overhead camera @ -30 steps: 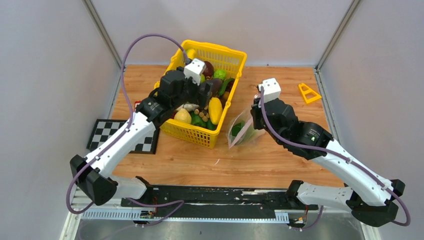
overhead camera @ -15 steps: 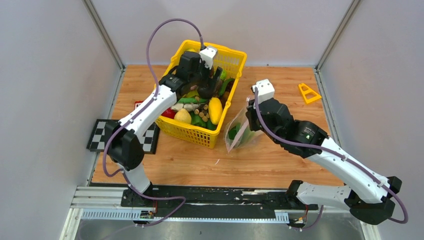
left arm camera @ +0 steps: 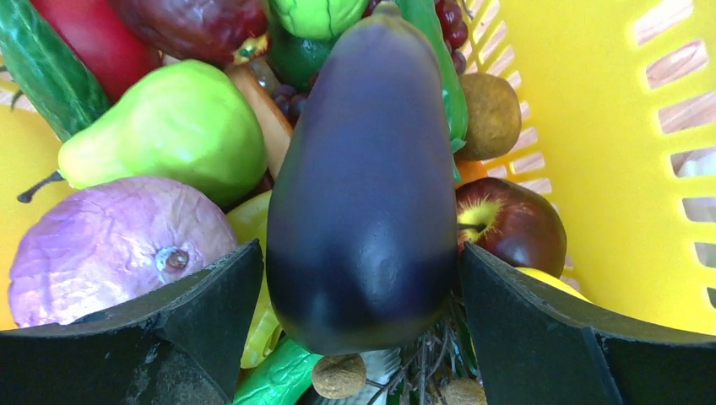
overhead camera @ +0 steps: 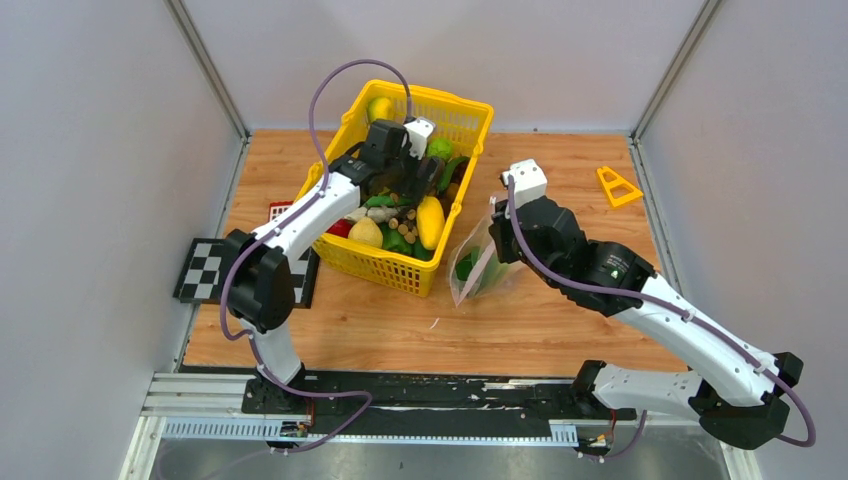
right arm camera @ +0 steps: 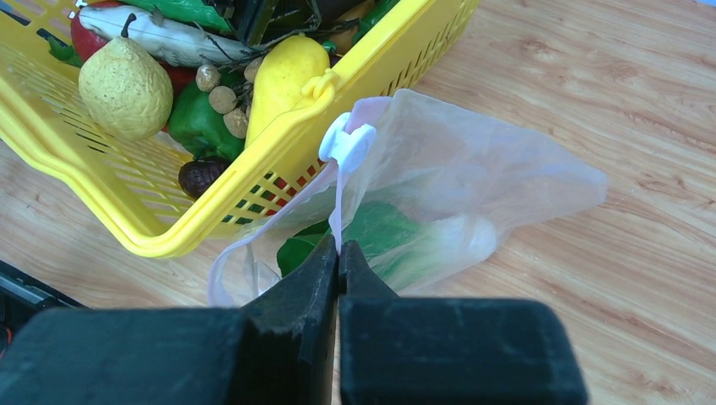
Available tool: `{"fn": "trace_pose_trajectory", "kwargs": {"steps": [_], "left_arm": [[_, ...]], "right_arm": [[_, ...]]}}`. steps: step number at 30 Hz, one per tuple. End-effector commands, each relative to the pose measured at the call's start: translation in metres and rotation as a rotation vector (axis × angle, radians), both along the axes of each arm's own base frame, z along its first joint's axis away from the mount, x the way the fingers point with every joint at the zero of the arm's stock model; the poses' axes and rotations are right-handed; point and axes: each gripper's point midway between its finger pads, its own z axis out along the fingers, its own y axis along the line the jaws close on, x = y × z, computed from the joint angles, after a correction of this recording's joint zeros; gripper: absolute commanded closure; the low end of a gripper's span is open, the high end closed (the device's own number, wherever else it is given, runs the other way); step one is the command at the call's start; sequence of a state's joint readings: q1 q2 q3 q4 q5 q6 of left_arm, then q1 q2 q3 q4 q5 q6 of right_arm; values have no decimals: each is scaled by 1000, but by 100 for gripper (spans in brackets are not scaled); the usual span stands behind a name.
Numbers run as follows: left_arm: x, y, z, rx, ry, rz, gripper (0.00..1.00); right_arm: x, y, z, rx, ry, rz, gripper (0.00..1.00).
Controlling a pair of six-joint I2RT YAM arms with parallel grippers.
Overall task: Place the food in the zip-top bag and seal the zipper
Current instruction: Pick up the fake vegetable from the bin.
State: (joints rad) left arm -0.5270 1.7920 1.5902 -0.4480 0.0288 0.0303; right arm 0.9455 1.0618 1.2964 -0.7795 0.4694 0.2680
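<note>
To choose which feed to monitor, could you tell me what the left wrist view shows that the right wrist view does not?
Only the left wrist: an eggplant between the spread fingers of the left gripper, beside a green pear. Only the right wrist: the right gripper shut on the mouth of the zip-top bag, green food inside, table. Both: the yellow basket of food.
</note>
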Motion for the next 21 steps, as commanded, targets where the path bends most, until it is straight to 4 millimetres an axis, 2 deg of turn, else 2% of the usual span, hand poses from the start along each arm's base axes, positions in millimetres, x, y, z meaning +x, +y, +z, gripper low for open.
{"fn": "trace_pose_trajectory", "kwargs": {"steps": [1,3,5,8,11,13,16,19,20,21], "left_arm": [[-3,3,14,4,-35,-26,8],[-2,2,12,3,-33,-31,14],[-1,-1,17,-15,-35,-32,24],[-3,-5,36,-74,-74,-33,44],[-11,-3,61,-130,-126,-27,57],[-22,-1,87,-186,-163,-29,60],[-37,6,114,-244,-211,-20,62],[-56,14,129,-290,-229,-12,62],[-78,18,144,-343,-230,-29,63],[-88,18,147,-364,-223,-45,64]], "right_arm": [[4,6,12,59,-24,-3,100],[4,7,12,63,-22,1,100],[4,8,12,65,-21,3,100],[3,7,12,67,-20,1,100],[4,4,12,65,-26,-17,100],[6,1,12,64,-32,-34,100],[8,0,13,71,-43,-46,100],[12,1,16,77,-56,-60,100],[17,-1,18,79,-63,-77,100],[19,0,18,83,-61,-82,100]]}}
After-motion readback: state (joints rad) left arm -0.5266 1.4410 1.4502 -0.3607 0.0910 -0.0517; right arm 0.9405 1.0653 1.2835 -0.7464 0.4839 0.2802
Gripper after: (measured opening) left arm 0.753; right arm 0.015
